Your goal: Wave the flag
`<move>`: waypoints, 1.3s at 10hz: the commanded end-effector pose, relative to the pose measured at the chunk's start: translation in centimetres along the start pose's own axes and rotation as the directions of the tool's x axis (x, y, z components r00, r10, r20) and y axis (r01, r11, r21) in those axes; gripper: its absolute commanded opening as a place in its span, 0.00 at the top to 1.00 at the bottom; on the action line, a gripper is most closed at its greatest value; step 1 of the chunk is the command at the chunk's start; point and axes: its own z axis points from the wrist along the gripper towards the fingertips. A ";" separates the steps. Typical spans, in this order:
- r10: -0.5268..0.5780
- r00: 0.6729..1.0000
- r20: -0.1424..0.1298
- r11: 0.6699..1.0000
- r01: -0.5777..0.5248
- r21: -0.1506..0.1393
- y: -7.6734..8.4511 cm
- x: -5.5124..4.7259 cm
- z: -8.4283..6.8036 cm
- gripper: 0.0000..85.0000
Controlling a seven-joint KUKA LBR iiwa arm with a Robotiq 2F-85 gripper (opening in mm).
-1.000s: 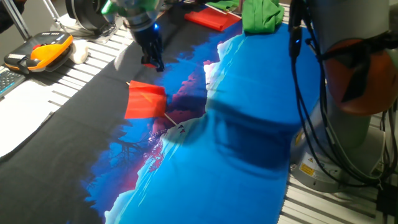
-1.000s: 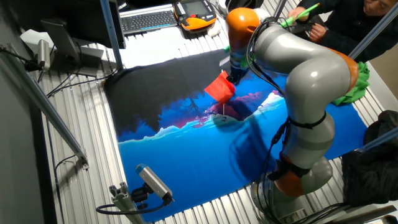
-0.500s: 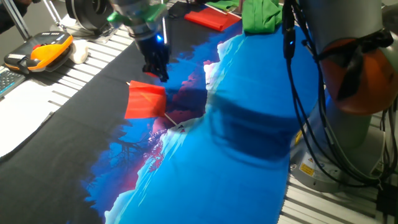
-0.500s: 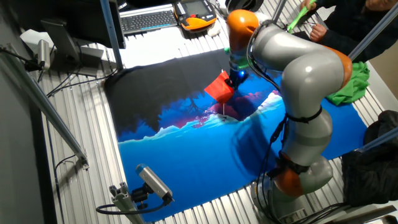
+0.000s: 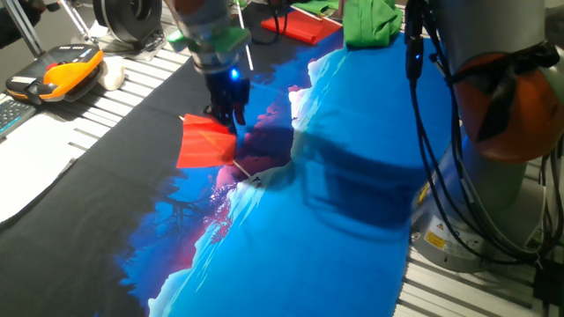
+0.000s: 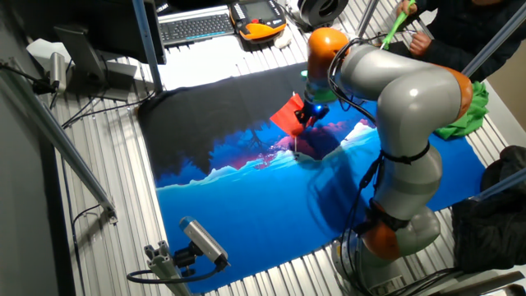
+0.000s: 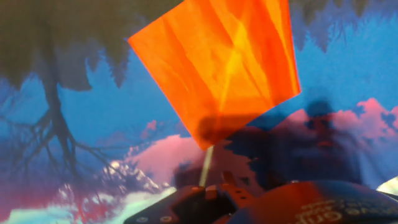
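From one fixed camera, the flag (image 5: 205, 143) lies flat on a printed cloth mat (image 5: 352, 202), a red rectangle of creased fabric with its thin white stick (image 5: 242, 169) running out toward the blue part of the print. The gripper (image 5: 228, 117) hangs at the flag's far upper corner, its dark fingers pointing down under a green-ringed wrist with a blue light; whether the fingers are apart or together cannot be told here. A bright green cloth (image 5: 373, 21) and a second red piece (image 5: 302, 26) sit at the mat's far edge.

From the other fixed camera, the grey and orange arm (image 6: 403, 90) bends over the ribbed metal table (image 6: 107, 205), the gripper (image 6: 306, 113) low at the flag (image 6: 288, 117), which lies where the black print meets the pink and blue.

In the hand camera, the flag (image 7: 221, 65) fills the upper frame, orange-red with diagonal folds, its stick (image 7: 206, 165) leading down toward the dark gripper body; the fingertips are not visible.
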 end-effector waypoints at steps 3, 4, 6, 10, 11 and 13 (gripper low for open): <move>0.329 0.944 0.032 0.944 -0.329 -0.007 1.2 0.9 1.8 0.60; 0.363 0.931 0.049 0.932 -0.363 -0.001 1.6 1.2 2.7 0.60; 0.390 0.919 0.060 0.921 -0.391 0.000 1.9 1.3 3.6 0.60; 0.411 0.908 0.080 0.911 -0.413 -0.003 2.5 1.2 6.2 0.60; 0.414 0.907 0.080 0.910 -0.415 -0.011 2.6 1.2 6.6 0.60; 0.417 0.905 0.081 0.909 -0.417 -0.019 2.7 1.2 7.2 0.60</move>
